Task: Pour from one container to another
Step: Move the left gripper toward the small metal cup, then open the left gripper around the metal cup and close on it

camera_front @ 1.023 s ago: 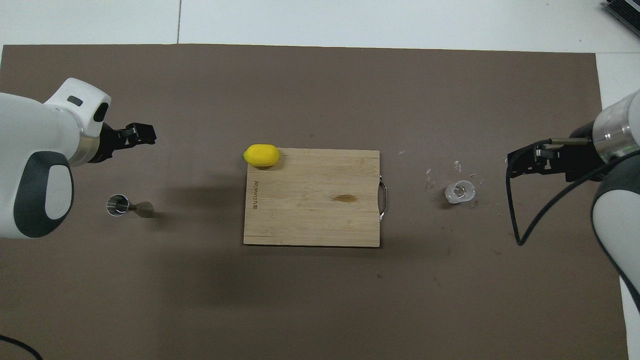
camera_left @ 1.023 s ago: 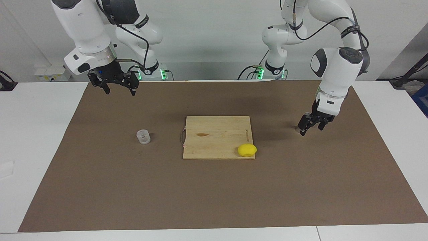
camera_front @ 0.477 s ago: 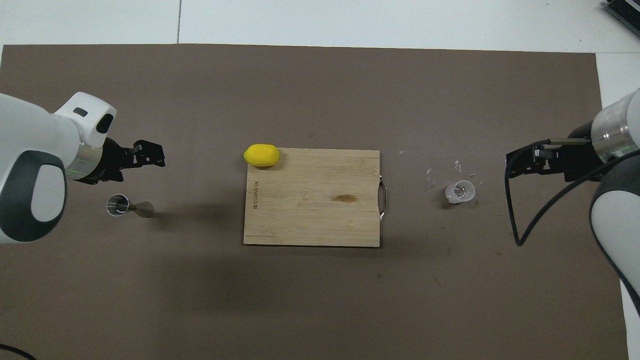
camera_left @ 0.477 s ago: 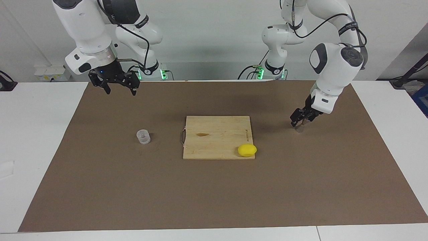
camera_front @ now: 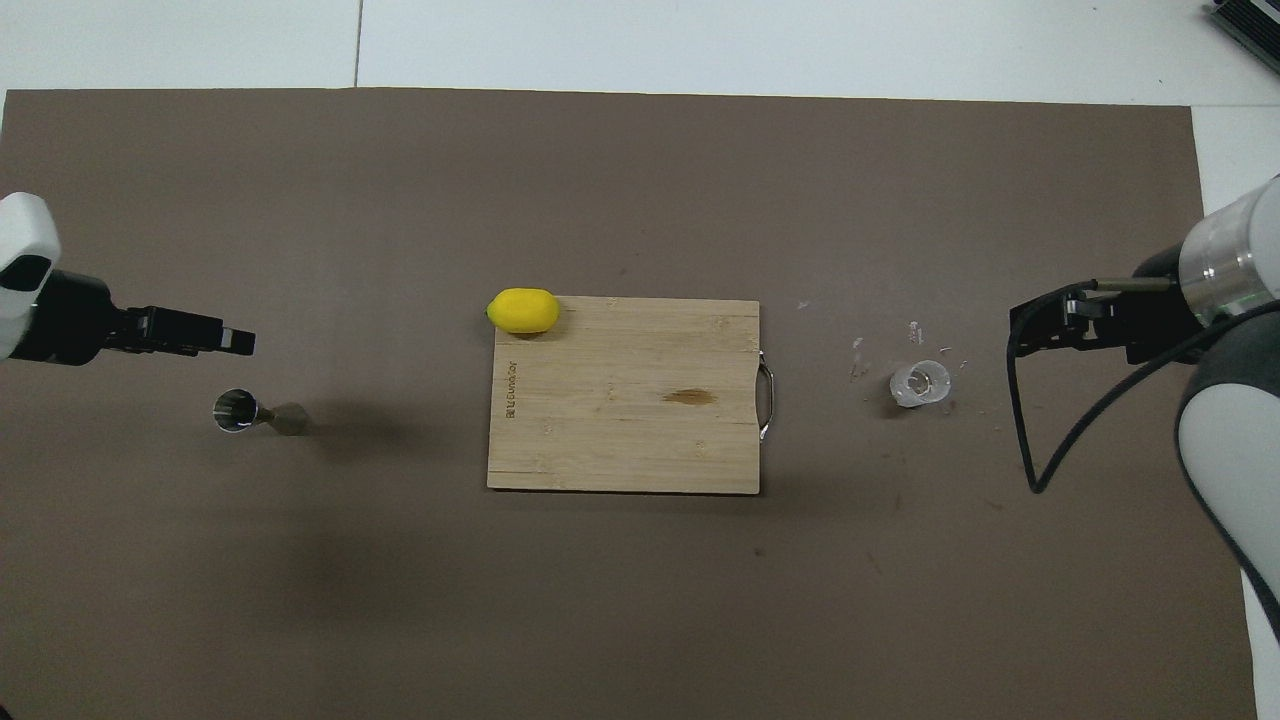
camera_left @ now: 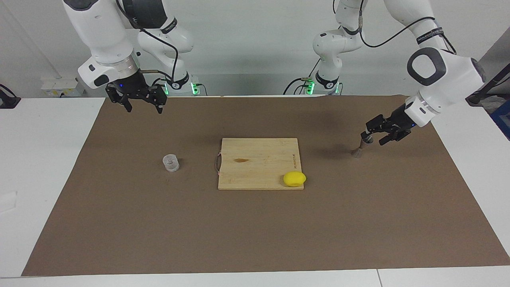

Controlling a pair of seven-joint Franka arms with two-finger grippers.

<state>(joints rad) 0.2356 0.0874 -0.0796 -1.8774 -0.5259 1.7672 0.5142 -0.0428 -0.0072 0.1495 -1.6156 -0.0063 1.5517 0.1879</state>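
Brown paper (camera_left: 255, 231) covers most of the white table (camera_left: 44, 159), presumably to give every piece one plain working surface. At its middle lies a wooden cutting board (camera_left: 259, 159) with a wire handle at the end toward the right arm; it carries only a yellow lemon (camera_left: 294, 179) at one corner, and neither seems to belong to the pour.

Of the arms, the right waits: the right gripper (camera_left: 140, 102) hangs in the air over bare paper, well short of the clear plastic cup (camera_left: 171, 163), its jaws released and holding nothing. That cup stands upright on the paper toward the right arm's end, apart from the board, likely set there so this arm can lift it.

Toward the left arm's end, the metal jigger (camera_front: 238, 411) rests on the paper, seeming to lean; whether it stands or lies I cannot tell. The left gripper (camera_left: 382, 129) is tilted slightly, still above the jigger and short of it, jaws released, an approach that suits taking it from the side. No finger touches it yet. Nothing is lifted yet, so the pouring is not begun.
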